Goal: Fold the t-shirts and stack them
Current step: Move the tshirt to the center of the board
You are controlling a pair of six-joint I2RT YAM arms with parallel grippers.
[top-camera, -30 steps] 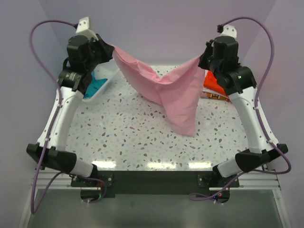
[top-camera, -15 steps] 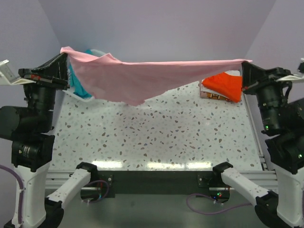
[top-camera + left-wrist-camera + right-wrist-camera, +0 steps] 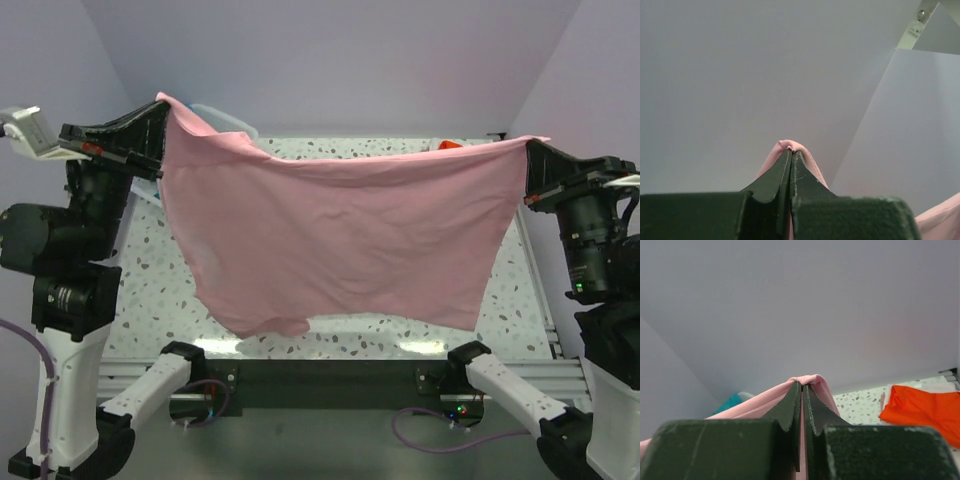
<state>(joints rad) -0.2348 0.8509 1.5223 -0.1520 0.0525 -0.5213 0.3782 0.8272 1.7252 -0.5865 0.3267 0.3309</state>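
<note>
High above the table (image 3: pixel 150 300), the pink t-shirt (image 3: pixel 340 240) is spread wide like a banner. Its long axis runs left to right between the arms, and the cloth drapes down toward the near edge, dipping lowest at the left. Which end is the collar I cannot tell. The left claw (image 3: pixel 158 108) is clenched on the upper left corner and the right claw (image 3: pixel 532 152) is clenched on the upper right. The overhead view gives the whole sheet but hides most of what lies behind it, bar a curve of white basket (image 3: pixel 225 115) rim past the left corner. The right wrist view fills that in: the orange t-shirt (image 3: pixel 925 410) lies on the speckled table to the right of the fingers, with a patch of teal t-shirt (image 3: pixel 731 402) to the left. The left wrist view shows only a pink fold poking past tight tips, against a bare wall.
</note>
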